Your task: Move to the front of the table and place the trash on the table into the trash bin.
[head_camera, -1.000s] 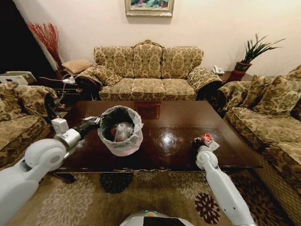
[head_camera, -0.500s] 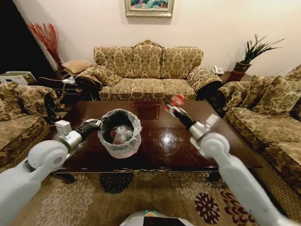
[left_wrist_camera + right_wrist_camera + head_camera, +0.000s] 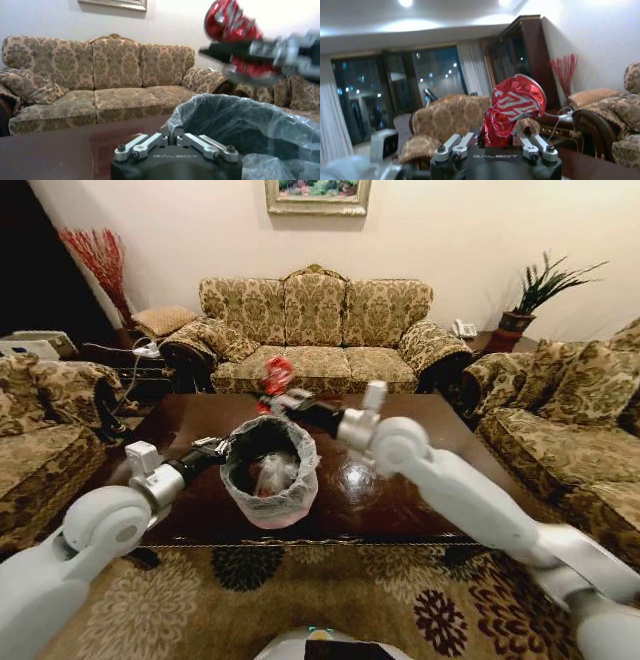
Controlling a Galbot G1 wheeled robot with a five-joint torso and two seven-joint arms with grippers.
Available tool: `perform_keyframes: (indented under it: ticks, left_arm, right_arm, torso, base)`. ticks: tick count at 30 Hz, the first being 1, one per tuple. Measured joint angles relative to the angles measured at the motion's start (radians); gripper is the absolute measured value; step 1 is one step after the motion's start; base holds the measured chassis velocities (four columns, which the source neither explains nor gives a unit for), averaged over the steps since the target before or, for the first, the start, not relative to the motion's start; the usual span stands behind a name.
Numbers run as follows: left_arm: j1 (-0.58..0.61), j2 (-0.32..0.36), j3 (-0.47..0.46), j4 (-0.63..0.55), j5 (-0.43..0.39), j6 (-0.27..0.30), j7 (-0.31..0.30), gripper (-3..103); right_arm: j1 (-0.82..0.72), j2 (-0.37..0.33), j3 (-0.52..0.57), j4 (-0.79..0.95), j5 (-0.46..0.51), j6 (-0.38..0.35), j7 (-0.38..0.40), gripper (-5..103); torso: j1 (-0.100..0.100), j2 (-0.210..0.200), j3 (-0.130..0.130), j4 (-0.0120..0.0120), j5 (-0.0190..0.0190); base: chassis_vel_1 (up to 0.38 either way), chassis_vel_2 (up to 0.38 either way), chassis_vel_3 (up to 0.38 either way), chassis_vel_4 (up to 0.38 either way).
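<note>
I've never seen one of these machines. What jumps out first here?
The right claw holds a crumpled red wrapper above the far rim of the trash bin. The left claw grips that bin's rim, on the dark glossy table.

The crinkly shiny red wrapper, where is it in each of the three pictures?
Head view: the crumpled shiny red wrapper sits in the right gripper, above the far rim of the round black trash bin with its whitish plastic liner.
Left wrist view: the wrapper is high up, over the bin's liner.
Right wrist view: the wrapper stands between the fingers, mid-picture.
Shared landmark: the patterned gold sofa.
</note>
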Motion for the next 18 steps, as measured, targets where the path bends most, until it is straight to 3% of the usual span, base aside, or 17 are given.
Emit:
perform_keyframes:
  ticks: [5,7,11,15,18]
  left_arm:
    - [0.005,-0.004,-0.011,-0.002,-0.004,0.000,-0.001,3]
    - [0.005,-0.004,-0.011,-0.002,-0.004,0.000,-0.001,3]
    - [0.002,-0.008,-0.007,0.006,-0.003,-0.001,-0.004,3]
    - [0.002,-0.014,-0.006,0.011,0.000,-0.003,-0.005,3]
    - [0.002,-0.016,-0.006,0.011,0.000,-0.003,-0.005,3]
  right_arm:
    - [-0.030,-0.012,-0.005,-0.003,-0.074,0.001,-0.013,25]
    - [-0.034,-0.016,-0.003,-0.003,-0.081,0.000,-0.013,29]
    - [-0.048,-0.035,0.012,0.011,-0.094,-0.024,-0.018,40]
    - [-0.062,-0.063,0.018,0.028,-0.156,-0.021,-0.036,62]
    - [-0.063,-0.064,0.021,0.027,-0.174,-0.015,-0.037,68]
  torso:
    - [0.000,0.000,0.000,-0.0003,0.0002]
    - [0.000,0.000,0.000,-0.0003,0.0002]
    - [0.000,0.000,0.000,-0.0003,0.0000]
    - [0.000,0.000,0.000,-0.0004,0.0002]
    - [0.000,0.000,0.000,-0.0004,0.0001]
  base:
    - [0.000,0.000,0.000,0.000]
    - [0.000,0.000,0.000,0.000]
    - [0.000,0.000,0.000,0.000]
    - [0.000,0.000,0.000,0.000]
    - [0.000,0.000,0.000,0.000]
